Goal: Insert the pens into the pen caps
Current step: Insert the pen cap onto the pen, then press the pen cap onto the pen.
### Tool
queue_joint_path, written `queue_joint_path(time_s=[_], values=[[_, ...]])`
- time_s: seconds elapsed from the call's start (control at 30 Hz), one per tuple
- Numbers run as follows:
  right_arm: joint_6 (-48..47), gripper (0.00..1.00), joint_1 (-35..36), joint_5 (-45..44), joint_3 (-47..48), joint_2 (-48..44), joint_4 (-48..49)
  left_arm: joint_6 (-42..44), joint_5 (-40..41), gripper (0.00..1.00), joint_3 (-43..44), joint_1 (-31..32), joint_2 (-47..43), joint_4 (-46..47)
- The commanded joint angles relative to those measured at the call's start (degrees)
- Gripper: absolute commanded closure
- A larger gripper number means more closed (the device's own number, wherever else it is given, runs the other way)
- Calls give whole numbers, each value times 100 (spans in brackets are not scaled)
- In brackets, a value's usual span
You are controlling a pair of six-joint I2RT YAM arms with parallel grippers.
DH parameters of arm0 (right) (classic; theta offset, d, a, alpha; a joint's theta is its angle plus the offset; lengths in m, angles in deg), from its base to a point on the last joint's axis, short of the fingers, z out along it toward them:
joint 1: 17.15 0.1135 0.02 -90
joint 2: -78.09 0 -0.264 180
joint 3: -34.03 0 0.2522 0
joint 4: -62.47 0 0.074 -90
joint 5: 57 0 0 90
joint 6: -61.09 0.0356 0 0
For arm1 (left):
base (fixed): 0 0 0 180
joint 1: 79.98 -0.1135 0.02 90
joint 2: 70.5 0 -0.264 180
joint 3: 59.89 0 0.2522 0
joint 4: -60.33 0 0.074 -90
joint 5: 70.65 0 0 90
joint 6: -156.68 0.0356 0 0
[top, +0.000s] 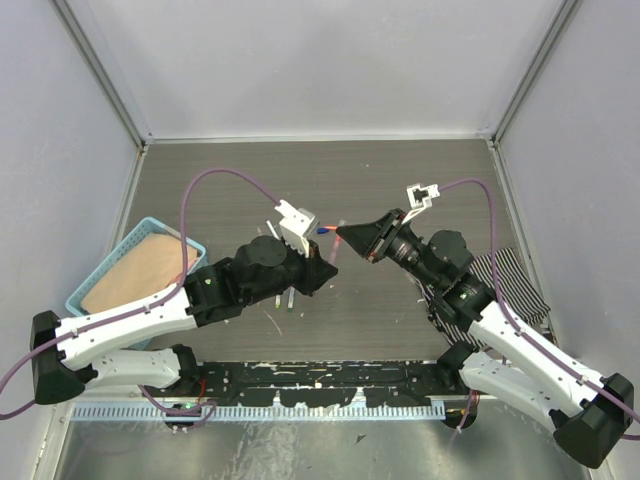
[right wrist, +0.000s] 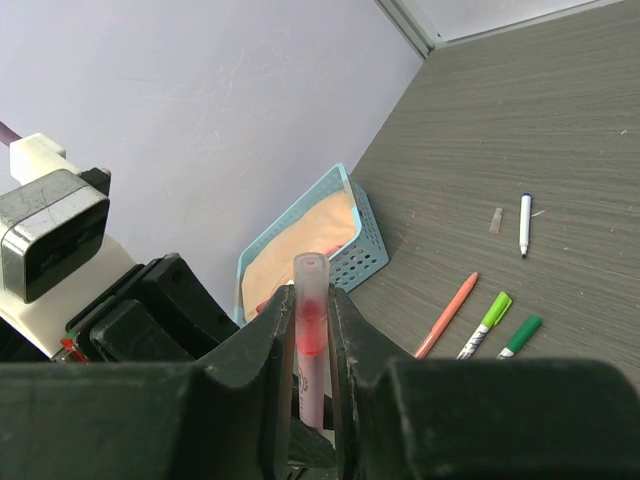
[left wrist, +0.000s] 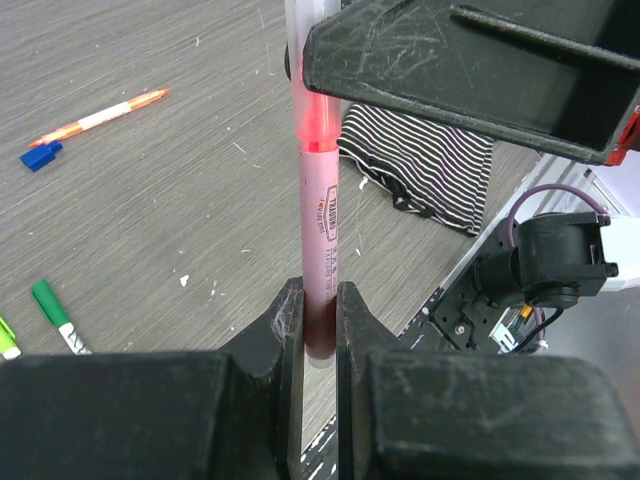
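here, at the far left, a blue basket (right wrist: 362, 248) with a tan filling sits on the grey table (top: 400, 190) against the wall. next to it the left gripper (left wrist: 320, 300) is raised over the middle of the table, its two black fingers pressed tight on the lower end of a pink pen (left wrist: 320, 230), which stands straight out from them. on the table under that arm lie loose pens: an orange-and-white pen (left wrist: 100, 117) with a small blue cap (left wrist: 40, 155) just off its end, and a green pen (left wrist: 50, 310) nearer the arm. the right wrist view also shows an all-orange pen (right wrist: 447, 314), a light-green-ended pen (right wrist: 487, 322) just beside it, and a white pen (right wrist: 525, 224) with a dark tip lying apart. the far end of the pink pen runs into a translucent cap (right wrist: 310, 275), where its red tip shows through the plastic. the right gripper (right wrist: 312, 310) meets the left one nose to nose, its fingers pinching that cap from both sides. at the far right a black-and-white striped cloth (left wrist: 420, 170) lies flat on the table beneath the right arm.
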Motion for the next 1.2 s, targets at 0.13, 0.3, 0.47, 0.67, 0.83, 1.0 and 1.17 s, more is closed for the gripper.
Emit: queue_joint_path(time_s=[0.13, 0.3, 0.47, 0.67, 0.83, 1.0, 1.17], values=[[-377, 90, 83, 220, 79, 67, -85, 136, 309, 100, 386, 25, -141, 598], [-404, 71, 85, 250, 193, -3, -157, 223, 326, 100, 389, 28, -209, 568], [-440, 49, 84, 266, 390, -93, -312, 246, 332, 100, 374, 25, -237, 475], [-706, 36, 85, -127, 753, -385, -898, 254, 359, 100, 282, 25, -300, 345], [-700, 31, 80, -584, 1218, -449, -1462, 313, 61, 100, 339, 27, -208, 230], [-404, 31, 88, -1075, 1677, -219, -1924, 358, -147, 100, 334, 27, -166, 206], [-342, 37, 88, -873, 1883, 90, -1850, 394, -260, 100, 364, 28, -114, 150]])
